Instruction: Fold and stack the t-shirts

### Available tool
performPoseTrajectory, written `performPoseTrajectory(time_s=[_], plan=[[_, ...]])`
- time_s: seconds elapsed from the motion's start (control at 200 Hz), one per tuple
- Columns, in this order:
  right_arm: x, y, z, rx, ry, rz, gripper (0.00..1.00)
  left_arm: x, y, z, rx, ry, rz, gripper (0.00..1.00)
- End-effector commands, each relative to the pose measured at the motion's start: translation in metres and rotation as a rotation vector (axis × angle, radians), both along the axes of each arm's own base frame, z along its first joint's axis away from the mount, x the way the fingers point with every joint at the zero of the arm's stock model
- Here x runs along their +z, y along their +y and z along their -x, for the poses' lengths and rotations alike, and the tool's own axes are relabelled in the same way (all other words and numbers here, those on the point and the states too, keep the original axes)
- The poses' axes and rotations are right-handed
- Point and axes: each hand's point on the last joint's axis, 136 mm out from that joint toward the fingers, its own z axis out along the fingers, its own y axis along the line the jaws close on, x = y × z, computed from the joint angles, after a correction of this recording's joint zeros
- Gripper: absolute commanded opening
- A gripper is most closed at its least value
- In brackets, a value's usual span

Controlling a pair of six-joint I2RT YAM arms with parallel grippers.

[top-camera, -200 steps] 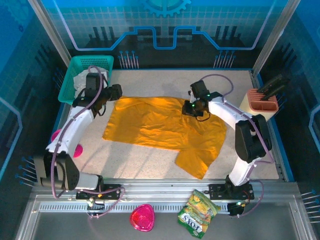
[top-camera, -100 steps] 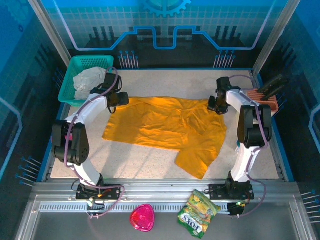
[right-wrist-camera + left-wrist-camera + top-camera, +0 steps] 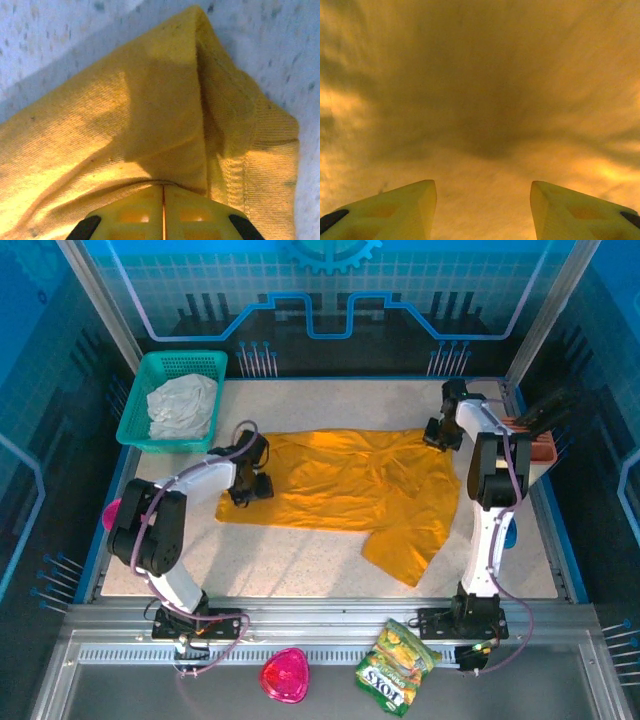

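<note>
The mustard-orange t-shirt (image 3: 340,490) lies spread flat across the middle of the table, one sleeve pointing toward the front right. My left gripper (image 3: 250,483) hovers low over the shirt's left edge. In the left wrist view it is open (image 3: 482,200), with orange cloth (image 3: 480,75) just below the spread fingers. My right gripper (image 3: 436,434) is at the shirt's back right corner. There its fingers are pressed together (image 3: 163,190) on a folded, hemmed edge of the cloth (image 3: 150,100).
A green basket (image 3: 140,415) holding a pale cloth stands at the back left. A salmon rack (image 3: 540,445) sits at the right edge. The pink goblet (image 3: 110,512) lies by the left edge. A pink bowl (image 3: 284,675) and a snack bag (image 3: 392,665) rest on the front rail.
My left gripper has come forward from the shirt's back left corner to its left edge. The right gripper went back and right, and the shirt slid right with it.
</note>
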Motion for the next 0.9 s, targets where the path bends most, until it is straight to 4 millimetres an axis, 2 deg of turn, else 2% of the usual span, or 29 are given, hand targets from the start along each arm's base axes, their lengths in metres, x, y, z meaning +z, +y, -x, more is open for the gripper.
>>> performPoseTrajectory(time_s=[0.0, 0.17, 0.245, 0.365, 0.465, 0.611, 0.706, 0.741, 0.756, 0.796, 0.896], plan=[[-0.025, -0.016, 0.002, -0.004, 0.092, -0.001, 0.10, 0.003, -0.018, 0.011, 0.049, -0.018, 0.045, 0.53], [-0.019, -0.019, -0.029, 0.050, 0.064, -0.003, 0.10, -0.017, -0.047, 0.028, 0.020, 0.022, 0.014, 0.53], [-0.009, -0.019, -0.048, 0.080, 0.019, -0.005, 0.10, -0.025, -0.059, 0.035, 0.008, 0.038, -0.004, 0.52], [0.003, -0.014, -0.069, 0.135, -0.051, -0.026, 0.12, -0.025, -0.072, 0.040, -0.007, 0.040, -0.011, 0.51], [0.017, -0.006, -0.074, 0.169, -0.090, -0.059, 0.13, -0.001, -0.072, 0.035, -0.013, -0.015, -0.023, 0.51], [0.049, 0.003, -0.067, 0.193, -0.161, -0.072, 0.19, 0.075, -0.057, 0.007, -0.048, -0.170, -0.105, 0.56], [0.074, 0.005, -0.058, 0.194, -0.201, -0.066, 0.23, 0.115, -0.036, -0.017, -0.039, -0.206, -0.125, 0.58], [0.077, 0.005, -0.052, 0.193, -0.200, -0.064, 0.24, 0.123, -0.027, -0.027, -0.020, -0.209, -0.117, 0.58], [0.088, 0.005, -0.050, 0.192, -0.220, -0.060, 0.24, 0.126, -0.023, -0.032, -0.012, -0.210, -0.113, 0.58], [0.096, 0.007, -0.043, 0.194, -0.229, -0.061, 0.24, 0.131, -0.010, -0.045, 0.013, -0.212, -0.104, 0.57], [0.109, 0.016, -0.023, 0.195, -0.239, -0.077, 0.24, 0.127, 0.016, -0.076, 0.070, -0.195, -0.078, 0.56]])
